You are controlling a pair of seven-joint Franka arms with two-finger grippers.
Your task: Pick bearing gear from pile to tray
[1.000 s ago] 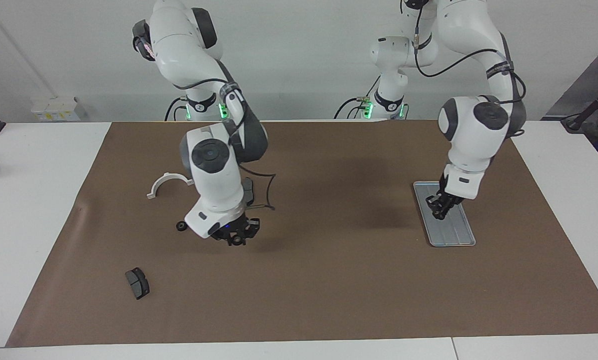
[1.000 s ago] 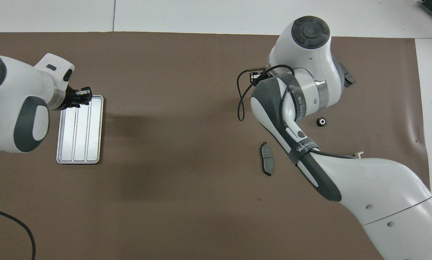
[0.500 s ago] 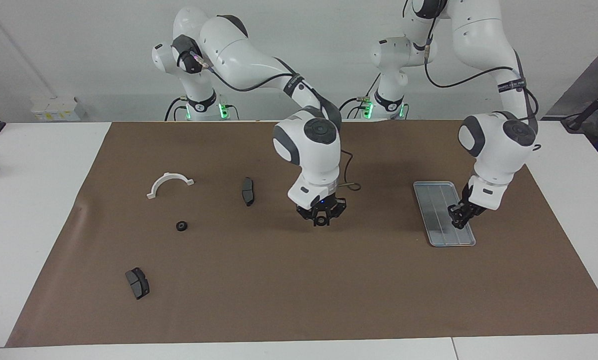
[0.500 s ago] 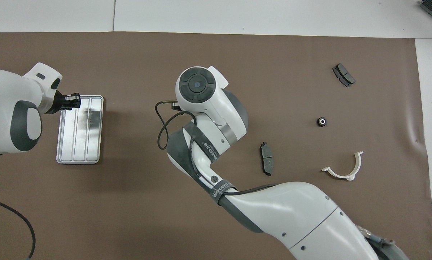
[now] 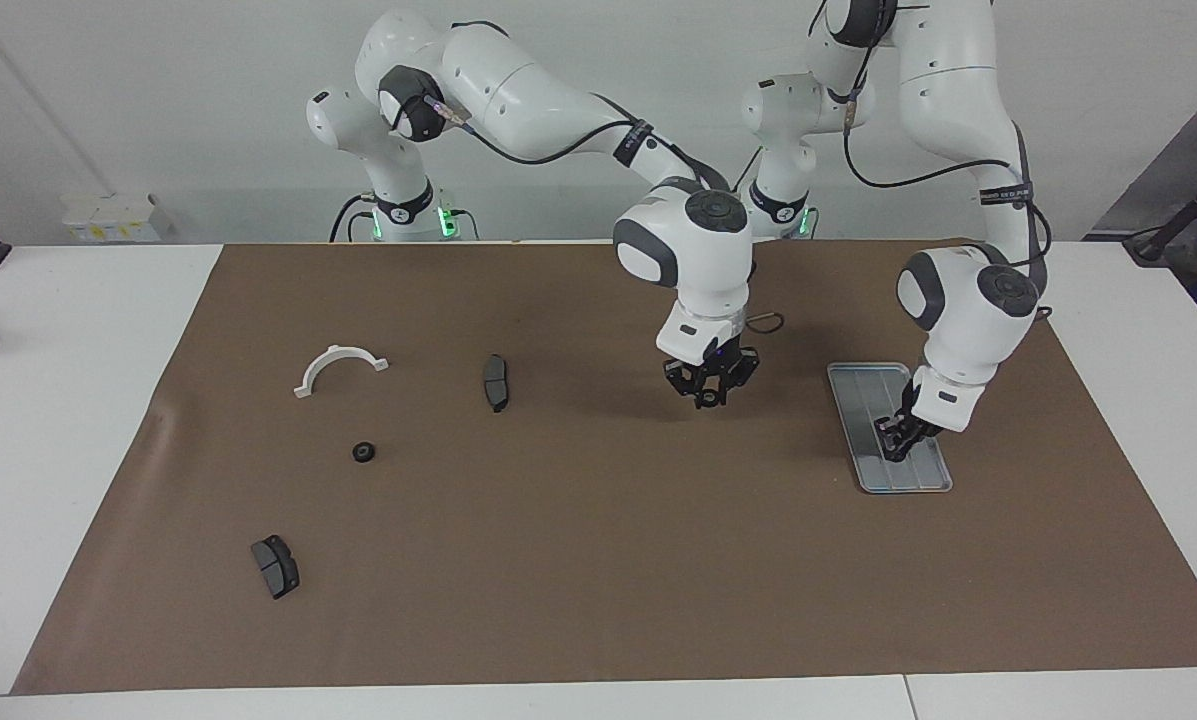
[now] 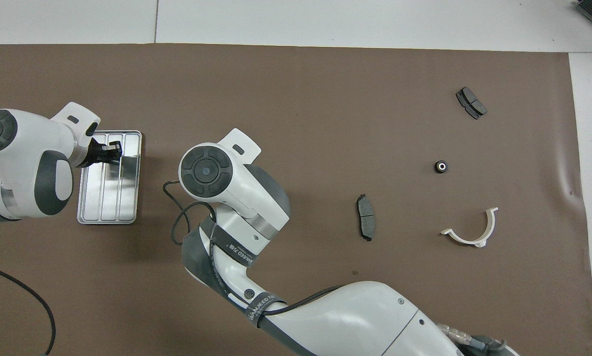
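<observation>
My right gripper (image 5: 708, 392) hangs over the bare mat between the pile and the tray, shut on a small black ring (image 5: 708, 401). In the overhead view the arm's wrist hides it. The silver ridged tray (image 5: 863, 385) lies toward the left arm's end of the table; it also shows in the overhead view (image 6: 127, 198). My left gripper (image 5: 896, 445) is low over the tray (image 6: 109, 151). The pile holds a black ring (image 5: 363, 452), two dark brake pads (image 5: 496, 382) (image 5: 275, 566) and a white half-ring bracket (image 5: 338, 366).
A brown mat (image 5: 598, 560) covers the table. In the overhead view the ring (image 6: 440, 166), pads (image 6: 366, 223) (image 6: 471, 102) and bracket (image 6: 471, 232) are spread apart. A black cable (image 6: 28, 296) lies near the left arm's base.
My right gripper has carried the black ring from over the pile toward the tray. My left gripper has shifted a little over the tray.
</observation>
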